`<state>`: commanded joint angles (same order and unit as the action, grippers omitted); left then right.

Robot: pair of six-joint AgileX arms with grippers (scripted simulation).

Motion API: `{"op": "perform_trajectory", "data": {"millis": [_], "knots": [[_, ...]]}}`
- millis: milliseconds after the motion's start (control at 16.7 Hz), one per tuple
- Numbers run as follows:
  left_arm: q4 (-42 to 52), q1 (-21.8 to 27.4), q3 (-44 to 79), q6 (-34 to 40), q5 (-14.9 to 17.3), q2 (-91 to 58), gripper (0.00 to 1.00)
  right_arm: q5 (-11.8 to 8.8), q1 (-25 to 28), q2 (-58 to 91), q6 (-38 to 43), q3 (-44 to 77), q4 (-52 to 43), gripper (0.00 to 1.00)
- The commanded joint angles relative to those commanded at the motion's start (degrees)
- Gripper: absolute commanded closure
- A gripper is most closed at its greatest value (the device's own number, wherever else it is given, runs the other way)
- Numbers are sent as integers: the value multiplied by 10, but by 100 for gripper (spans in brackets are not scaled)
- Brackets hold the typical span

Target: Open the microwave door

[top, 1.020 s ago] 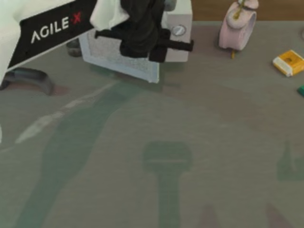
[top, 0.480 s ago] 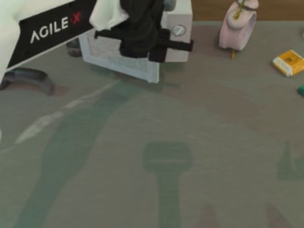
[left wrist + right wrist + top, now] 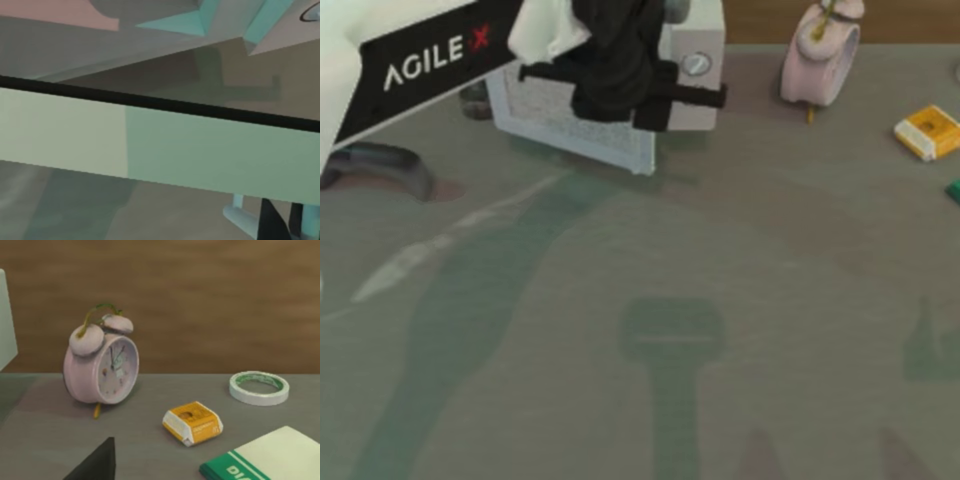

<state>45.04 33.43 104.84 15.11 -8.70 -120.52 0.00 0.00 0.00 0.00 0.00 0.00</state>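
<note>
Microwave (image 3: 692, 70): white box at about 11 o'clock on the table (image 3: 720, 300), against the far edge; one round silver knob shows on its right-hand panel.
Microwave door (image 3: 575, 125): white panel with speckled grey mesh window; swung partway out, its free edge angled toward the table's centre.
Left gripper (image 3: 620, 85): black, directly over the door's top edge at the microwave's front; whether its pincer is wide, narrow or gripping the door, I cannot tell.
Left wrist view: a pale slab with a dark edge crosses the middle of the frame.
Right gripper (image 3: 95, 465): only a dark tip shows; pincer state cannot be told.
Alarm clock (image 3: 818, 55): pink, at 1 o'clock.
Small yellow box (image 3: 928, 132): at 2 o'clock.
Tape roll (image 3: 259, 387): white ring, beyond the box.
</note>
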Motion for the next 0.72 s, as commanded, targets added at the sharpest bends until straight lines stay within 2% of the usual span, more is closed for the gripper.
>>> {"op": "perform_trajectory", "data": {"millis": [420,720], "knots": [[-1,3,-2,1,4,0,100,0,0,0,0,0,0,0],[-26,-9,-56,-47,27,39,100,0,0,0,0,0,0,0]]}}
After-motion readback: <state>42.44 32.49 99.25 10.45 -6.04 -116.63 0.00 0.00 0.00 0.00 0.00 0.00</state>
